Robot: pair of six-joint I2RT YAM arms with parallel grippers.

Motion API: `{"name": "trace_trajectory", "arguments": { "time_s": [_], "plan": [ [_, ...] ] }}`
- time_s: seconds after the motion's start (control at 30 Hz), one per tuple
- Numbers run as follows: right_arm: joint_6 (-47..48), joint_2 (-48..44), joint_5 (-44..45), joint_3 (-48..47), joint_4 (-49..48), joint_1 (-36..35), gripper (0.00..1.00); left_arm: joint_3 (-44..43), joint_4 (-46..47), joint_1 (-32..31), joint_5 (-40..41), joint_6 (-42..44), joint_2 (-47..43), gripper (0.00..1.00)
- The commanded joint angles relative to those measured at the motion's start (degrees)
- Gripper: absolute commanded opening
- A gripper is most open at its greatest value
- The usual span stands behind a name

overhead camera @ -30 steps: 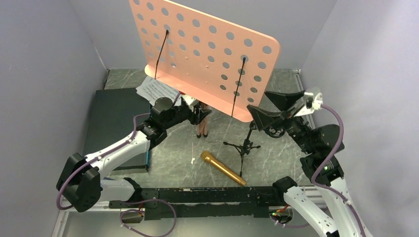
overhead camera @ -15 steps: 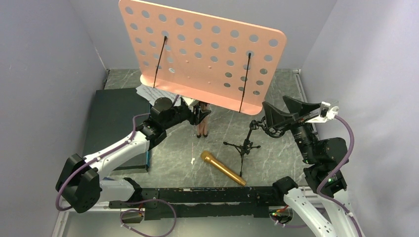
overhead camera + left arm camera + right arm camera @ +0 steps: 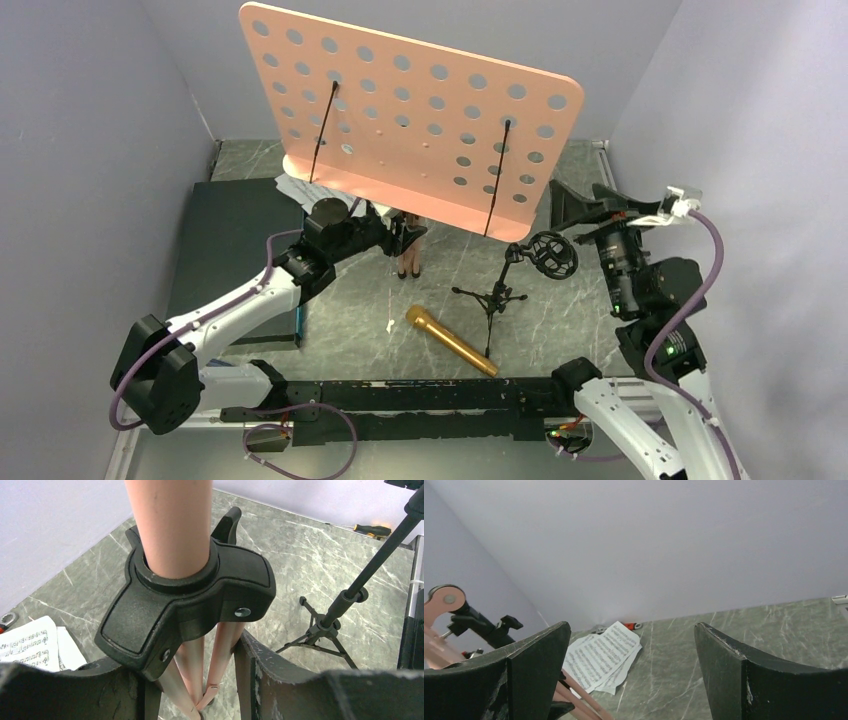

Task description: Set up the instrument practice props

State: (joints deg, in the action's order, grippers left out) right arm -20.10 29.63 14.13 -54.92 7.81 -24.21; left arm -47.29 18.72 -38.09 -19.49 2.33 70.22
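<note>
Stand gripped at legs by L gripper, just below hub. R gripper jaws wide, empty, near stand's rt edge.

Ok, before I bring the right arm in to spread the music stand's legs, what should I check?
1. Left gripper clamped on the music stand: ok, fingers close just under the black hub.
2. Legs spread: not ok, folded together.
3. Right gripper free: ok, open and empty.
4. Mic stand out of the way: cannot tell, it stands upright close to the right gripper.
5. Microphone mounted: not ok, lying on the table.
6. Sheet music on the stand: not ok, lying on the table.
</note>
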Motion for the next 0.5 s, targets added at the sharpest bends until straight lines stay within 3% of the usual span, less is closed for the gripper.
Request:
{"name": "trace_trajectory", "arguments": {
  "time_s": [0.0,0.27,0.47],
  "plan": [
    [-0.39,5.21,1.15,-3.65,1.98,-0.16,0.99,-2.89,1.11,-0.04,-1.41,0.12,-2.36,0.03],
    [-1.37,15.89,-7.9,-5.51,2.91,1.7,0.99,-4.16,-0.5,-0.01,-3.17,-0.52,-2.54,0.03],
    [-10.8,20.91,-33.1,-1.13,-9.84,14.44,0.99,-4.24,-1.23,-0.02,-4.35,-1.02,-2.6,0.03]
  ]
}}
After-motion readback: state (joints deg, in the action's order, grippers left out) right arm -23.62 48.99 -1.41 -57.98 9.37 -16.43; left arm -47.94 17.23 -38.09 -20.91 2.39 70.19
